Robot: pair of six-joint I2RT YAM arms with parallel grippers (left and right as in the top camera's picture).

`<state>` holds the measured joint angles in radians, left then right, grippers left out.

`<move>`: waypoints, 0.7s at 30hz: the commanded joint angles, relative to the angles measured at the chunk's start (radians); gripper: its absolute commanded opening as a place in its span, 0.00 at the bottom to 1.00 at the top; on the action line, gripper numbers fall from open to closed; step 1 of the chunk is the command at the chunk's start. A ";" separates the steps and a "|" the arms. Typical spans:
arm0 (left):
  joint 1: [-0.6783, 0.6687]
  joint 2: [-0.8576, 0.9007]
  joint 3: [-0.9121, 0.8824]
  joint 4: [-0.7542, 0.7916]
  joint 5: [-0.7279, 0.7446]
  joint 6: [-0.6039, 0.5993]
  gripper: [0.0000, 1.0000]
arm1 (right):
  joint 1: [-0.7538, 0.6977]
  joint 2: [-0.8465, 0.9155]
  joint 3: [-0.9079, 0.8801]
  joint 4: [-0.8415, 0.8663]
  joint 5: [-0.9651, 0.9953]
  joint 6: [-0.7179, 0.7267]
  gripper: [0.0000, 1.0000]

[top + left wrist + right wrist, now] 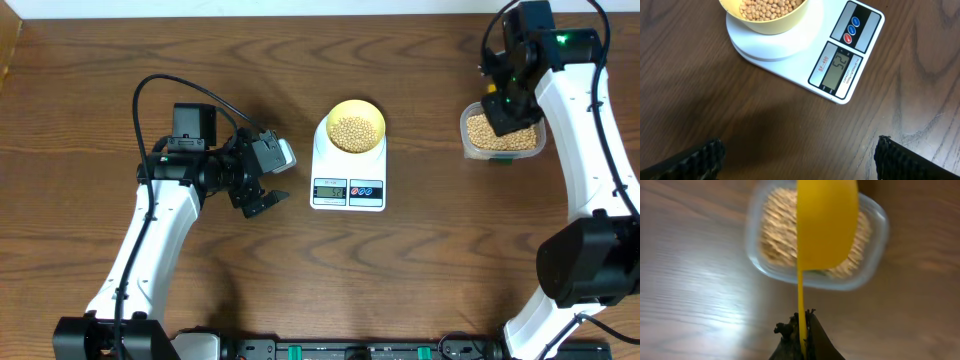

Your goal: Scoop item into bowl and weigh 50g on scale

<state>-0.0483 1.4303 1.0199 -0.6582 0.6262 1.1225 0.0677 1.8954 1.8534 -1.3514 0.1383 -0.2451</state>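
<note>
The white scale point(348, 178) stands mid-table with the pale-yellow bowl point(355, 127) on its platform, filled with tan beans point(355, 130). In the left wrist view the bowl point(777, 25), the beans point(767, 7) and the scale's lit display point(840, 70) lie ahead. My left gripper point(272, 178) hovers just left of the scale, open and empty, with its fingers point(705, 157) far apart. My right gripper point(802, 325) is shut on the thin handle of a yellow scoop point(826, 222). The scoop's head hangs over the clear tub point(875, 255) of beans point(777, 235); its contents are hidden.
The clear tub point(503, 140) sits at the far right of the wooden table point(100, 80), under my right gripper point(503, 112). Both arm bases stand along the table's front edge.
</note>
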 commanded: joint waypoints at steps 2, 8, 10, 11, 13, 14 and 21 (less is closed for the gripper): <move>0.003 -0.013 0.003 -0.004 0.016 -0.009 0.98 | 0.042 -0.010 0.056 0.043 -0.262 0.014 0.01; 0.003 -0.013 0.003 -0.004 0.016 -0.009 0.98 | 0.137 -0.004 0.068 0.113 -0.343 0.008 0.01; 0.003 -0.013 0.003 -0.004 0.016 -0.009 0.98 | 0.163 0.001 0.074 0.135 -0.402 0.005 0.01; 0.003 -0.013 0.003 -0.004 0.016 -0.009 0.97 | 0.173 0.002 0.076 0.144 -0.433 0.004 0.01; 0.003 -0.013 0.003 -0.004 0.016 -0.009 0.97 | 0.209 0.003 0.076 0.172 -0.482 -0.019 0.01; 0.003 -0.013 0.003 -0.004 0.016 -0.009 0.98 | 0.223 0.003 0.076 0.180 -0.480 -0.039 0.01; 0.003 -0.013 0.003 -0.004 0.016 -0.009 0.98 | 0.317 0.003 0.063 0.185 -0.332 -0.164 0.01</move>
<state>-0.0483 1.4307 1.0199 -0.6582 0.6262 1.1225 0.3462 1.8954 1.9038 -1.1629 -0.2691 -0.3252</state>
